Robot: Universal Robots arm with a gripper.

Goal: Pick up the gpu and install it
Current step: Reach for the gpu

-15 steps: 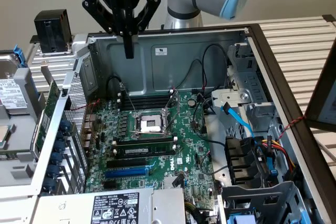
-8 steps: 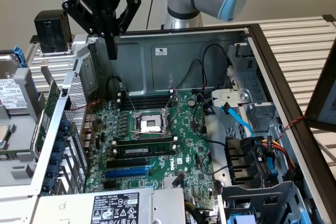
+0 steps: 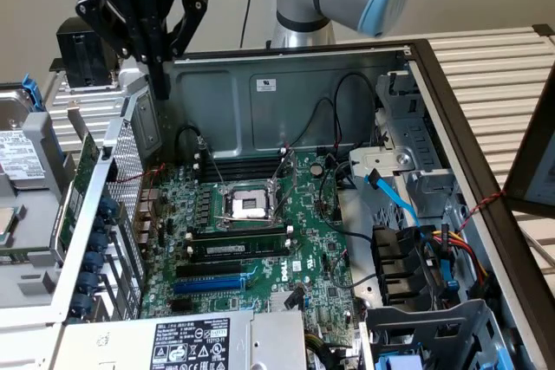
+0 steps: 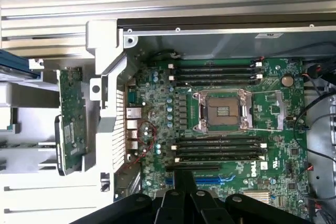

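The gpu (image 3: 80, 181) stands on edge outside the open computer case, against its perforated rear wall at the exterior view's left. In the wrist view the gpu (image 4: 71, 119) shows a green board with a black part along one side. My gripper (image 3: 160, 75) hangs above the motherboard, fingers pointing down, shut and holding nothing. It is higher than the gpu and a little toward the case's inside. The black fingertips (image 4: 185, 182) meet over the motherboard's blue slot (image 4: 210, 180).
The case lies open with the green motherboard (image 3: 260, 231), its bare CPU socket (image 3: 247, 205) and memory slots. Drive cages and cables (image 3: 416, 249) crowd the exterior view's right. A power supply (image 3: 191, 340) sits in front. A hard drive (image 3: 22, 162) lies outside at the left.
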